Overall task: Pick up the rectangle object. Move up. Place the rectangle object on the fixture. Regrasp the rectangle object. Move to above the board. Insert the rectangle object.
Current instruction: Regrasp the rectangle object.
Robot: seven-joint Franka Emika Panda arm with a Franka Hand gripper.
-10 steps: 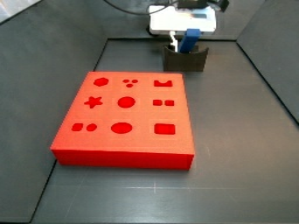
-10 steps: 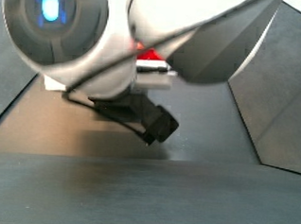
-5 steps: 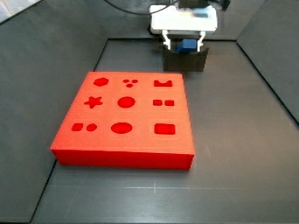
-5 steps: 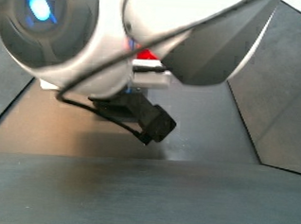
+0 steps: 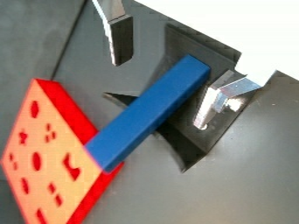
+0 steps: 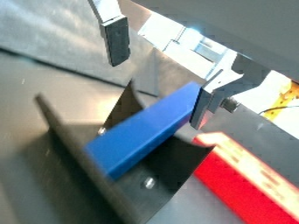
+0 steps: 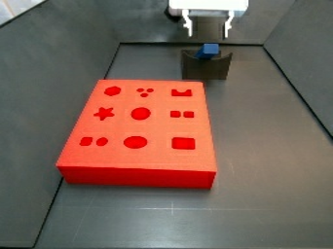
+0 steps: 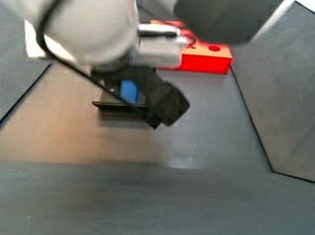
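Note:
The rectangle object (image 7: 208, 50), a slim blue bar, stands leaning in the notch of the dark fixture (image 7: 205, 68) at the far side of the floor. My gripper (image 7: 209, 31) hangs open a short way above it, touching nothing. In both wrist views the bar (image 5: 146, 114) (image 6: 146, 131) runs slanted below the gripper (image 5: 162, 74) (image 6: 162, 74), whose fingers (image 5: 117, 39) (image 6: 114, 42) stand wide apart and clear of it. The red board (image 7: 136, 131) with its shaped holes lies in front of the fixture. In a side view the arm hides much of the fixture (image 8: 164, 105) and the bar (image 8: 123, 91).
Dark walls close in the floor at the back and on both sides (image 7: 293, 88). The board's edge (image 5: 47, 166) lies close beside the fixture's base plate (image 6: 152, 171). The board also shows behind the arm (image 8: 203, 60).
The gripper, shut on the bar at the fixture a second ago, opened and has risen straight up. The bar stays in the fixture.

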